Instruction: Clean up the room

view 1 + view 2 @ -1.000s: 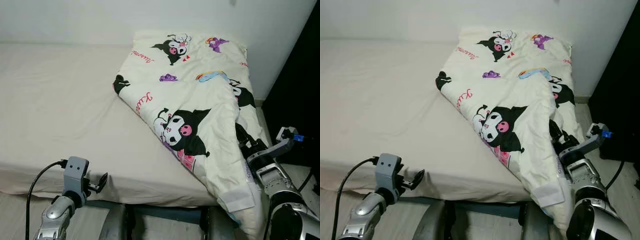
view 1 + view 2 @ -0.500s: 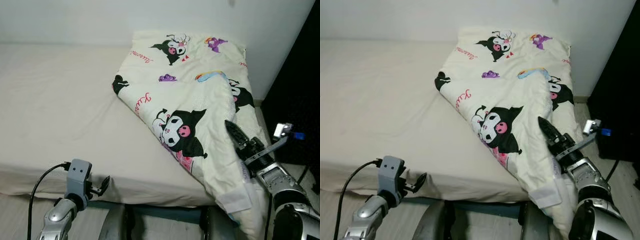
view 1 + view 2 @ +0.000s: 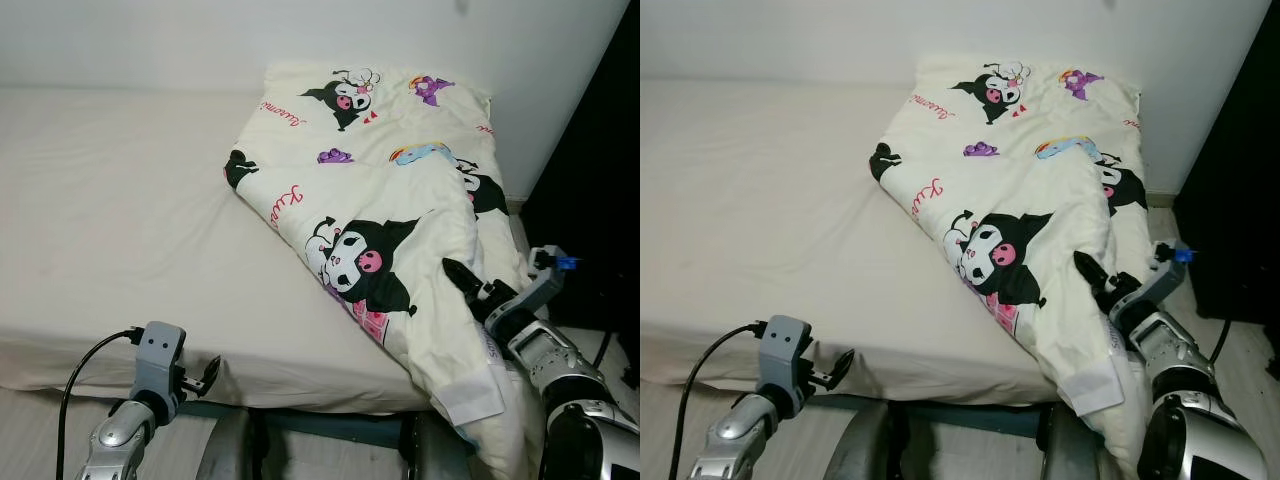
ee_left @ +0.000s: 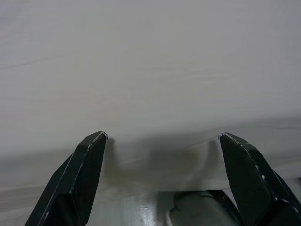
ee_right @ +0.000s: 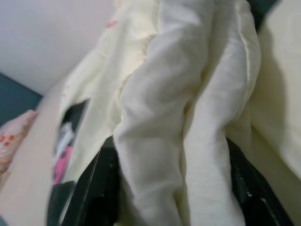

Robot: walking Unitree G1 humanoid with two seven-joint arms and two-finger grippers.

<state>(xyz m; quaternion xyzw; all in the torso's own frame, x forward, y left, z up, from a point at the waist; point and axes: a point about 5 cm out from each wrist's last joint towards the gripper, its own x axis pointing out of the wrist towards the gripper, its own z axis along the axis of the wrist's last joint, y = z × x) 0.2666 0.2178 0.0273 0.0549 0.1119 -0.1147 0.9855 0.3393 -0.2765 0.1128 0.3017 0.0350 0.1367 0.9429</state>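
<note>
- Left eye view: we see the cartoon-print quilt [image 3: 390,200] bunched on the right half of the bed [image 3: 120,210], one corner hanging over the near right edge. The right gripper [image 3: 462,280] sits at the quilt's side fold, its fingers pressed into the cloth. The left gripper [image 3: 207,372] hovers low, just before the mattress edge.
- Right eye view: same layout. We judge the quilt soft, light for its bulk and limp (it will sag and drag where unsupported), so we would take hold at a thick fold or the hanging corner, not a flat panel.
- Left wrist view: the two black fingers [image 4: 80,174] stand wide apart, with nothing between them but the bare sheet beyond.
- Right wrist view: a thick roll of cloth lies between the fingers [image 5: 89,188]; the jaws bracket it widely, and we cannot tell whether they are pinching it.
</note>
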